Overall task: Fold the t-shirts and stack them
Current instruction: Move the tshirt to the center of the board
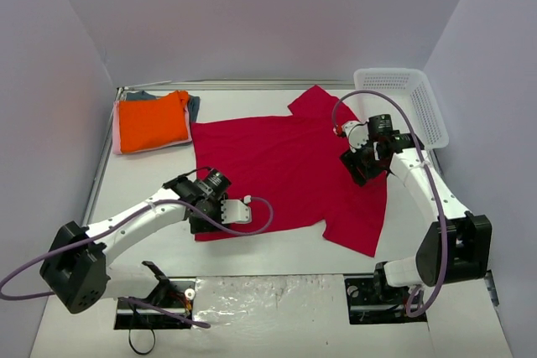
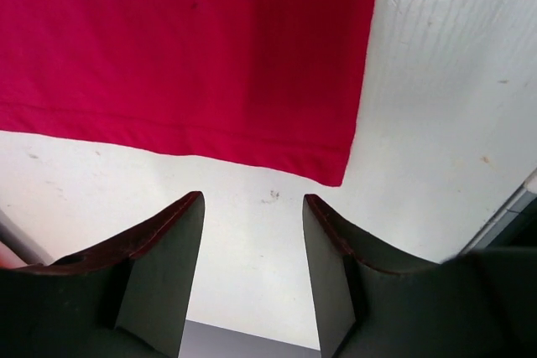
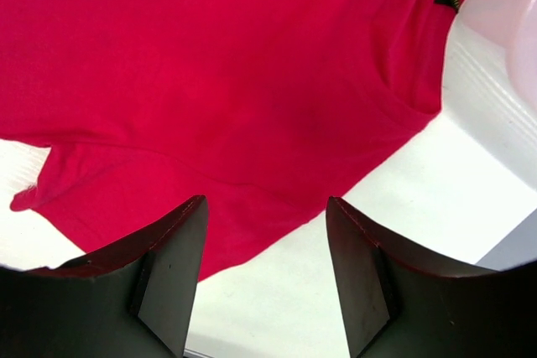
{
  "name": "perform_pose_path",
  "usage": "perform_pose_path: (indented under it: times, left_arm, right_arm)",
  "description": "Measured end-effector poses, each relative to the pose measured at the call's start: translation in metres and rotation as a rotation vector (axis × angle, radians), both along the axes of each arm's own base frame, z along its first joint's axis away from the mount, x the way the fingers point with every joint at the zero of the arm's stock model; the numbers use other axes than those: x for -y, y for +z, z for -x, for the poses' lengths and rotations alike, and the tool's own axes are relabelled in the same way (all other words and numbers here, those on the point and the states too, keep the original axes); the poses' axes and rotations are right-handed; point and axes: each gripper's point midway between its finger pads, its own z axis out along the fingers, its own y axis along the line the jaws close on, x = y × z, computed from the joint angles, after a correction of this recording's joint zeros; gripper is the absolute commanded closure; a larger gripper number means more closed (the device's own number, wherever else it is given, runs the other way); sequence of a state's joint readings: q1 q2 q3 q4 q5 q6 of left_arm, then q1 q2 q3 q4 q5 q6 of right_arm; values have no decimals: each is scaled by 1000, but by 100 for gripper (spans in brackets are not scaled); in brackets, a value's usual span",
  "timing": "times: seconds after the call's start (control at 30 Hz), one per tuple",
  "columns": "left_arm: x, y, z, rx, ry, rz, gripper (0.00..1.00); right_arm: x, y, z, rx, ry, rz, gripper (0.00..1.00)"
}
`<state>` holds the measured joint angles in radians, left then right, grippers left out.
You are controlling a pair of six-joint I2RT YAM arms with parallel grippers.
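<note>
The crimson-red t-shirt point(image 1: 281, 169) lies spread flat across the middle of the table. My left gripper point(image 1: 204, 220) is open and empty at its near left corner. In the left wrist view the fingers point(image 2: 253, 207) stand over bare table just short of the hem corner point(image 2: 331, 169). My right gripper point(image 1: 361, 170) is open and empty over the shirt's right side. In the right wrist view point(image 3: 267, 211) it straddles the red edge point(image 3: 252, 165). A folded orange shirt point(image 1: 151, 121) lies at the back left on a pale pink one point(image 1: 117, 138), with a grey-blue one point(image 1: 194, 106) behind.
A white mesh basket point(image 1: 403, 94) stands at the back right and shows in the right wrist view point(image 3: 503, 14). The grey walls close in the back and sides. Bare white table point(image 1: 277, 257) lies between the shirt and the arm bases.
</note>
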<state>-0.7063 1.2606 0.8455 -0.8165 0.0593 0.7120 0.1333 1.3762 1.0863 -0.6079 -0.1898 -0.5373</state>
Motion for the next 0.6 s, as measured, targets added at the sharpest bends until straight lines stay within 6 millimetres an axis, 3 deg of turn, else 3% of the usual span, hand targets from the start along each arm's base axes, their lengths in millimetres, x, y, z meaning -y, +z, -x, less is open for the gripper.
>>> perform_pose_path:
  times: [0.3, 0.6]
  left_arm:
    - [-15, -27, 20, -100, -18, -98, 48]
    - [-15, -41, 36, -154, -22, -130, 48]
  right_arm:
    - [-10, -13, -2, -35, -6, -4, 46]
    - [-14, -21, -5, -54, -14, -1, 46]
